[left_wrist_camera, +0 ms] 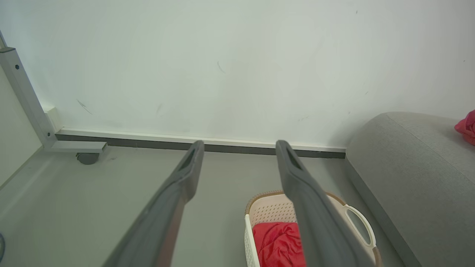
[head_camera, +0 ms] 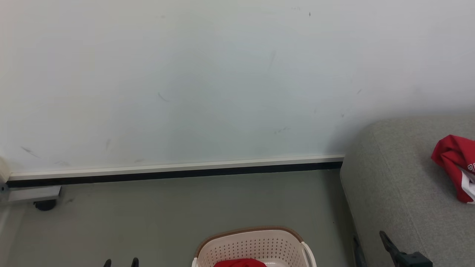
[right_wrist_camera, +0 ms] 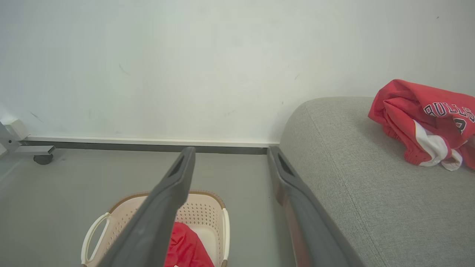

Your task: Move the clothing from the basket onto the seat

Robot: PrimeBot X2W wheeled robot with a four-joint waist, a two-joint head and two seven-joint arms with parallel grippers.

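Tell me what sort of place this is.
Likely a plain indoor room set up for a laundry chore: a grey upholstered seat, a laundry basket on the grey floor, and a scuffed white wall.

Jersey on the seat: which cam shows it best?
The right wrist view. Most of the jersey shows there, lying crumpled on the seat, with its dark lettering and white trim clear. In the head view it is smaller and cut by the right edge. The left wrist view catches a small red corner at the right edge.
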